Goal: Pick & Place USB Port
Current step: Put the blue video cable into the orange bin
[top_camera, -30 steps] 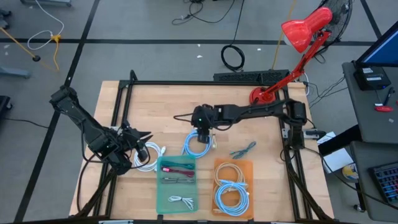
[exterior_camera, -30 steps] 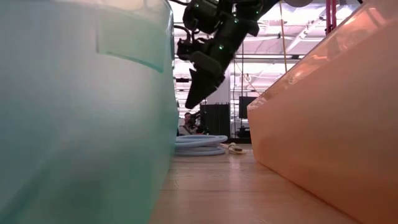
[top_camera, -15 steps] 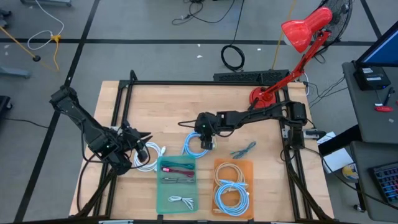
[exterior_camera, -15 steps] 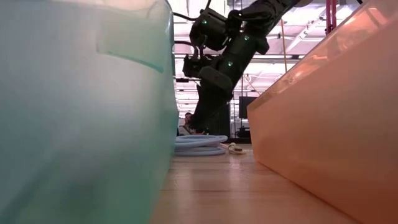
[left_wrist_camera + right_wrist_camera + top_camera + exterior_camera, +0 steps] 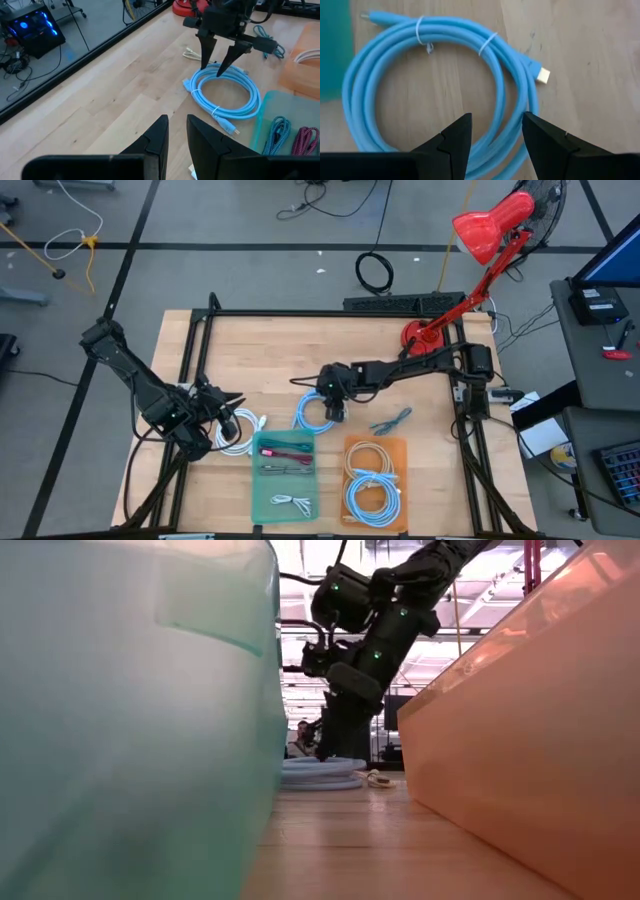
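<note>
High: right gripper (image 5: 336, 414) over blue cable (image 5: 318, 414) at worktop (image 5: 260, 350) centre; green bin (image 5: 285, 475) at 7 o'clock of it, orange bin (image 5: 375, 480) at 5. Left gripper (image 5: 232, 420) at 9, by white cable (image 5: 243, 438).
Low: right gripper (image 5: 325, 750) tips at coil (image 5: 322, 772).
Left wrist: left gripper (image 5: 175, 132) fingers slightly apart, empty; right gripper (image 5: 218, 64) spread astride coil (image 5: 225, 92).
Right wrist: fingers (image 5: 457, 135) released, straddling cable (image 5: 445, 85), nothing held.

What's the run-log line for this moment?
right tool: open, straddling blue cable coil, not gripped | left tool: idle at table's left | green tray, orange tray: untouched
</note>
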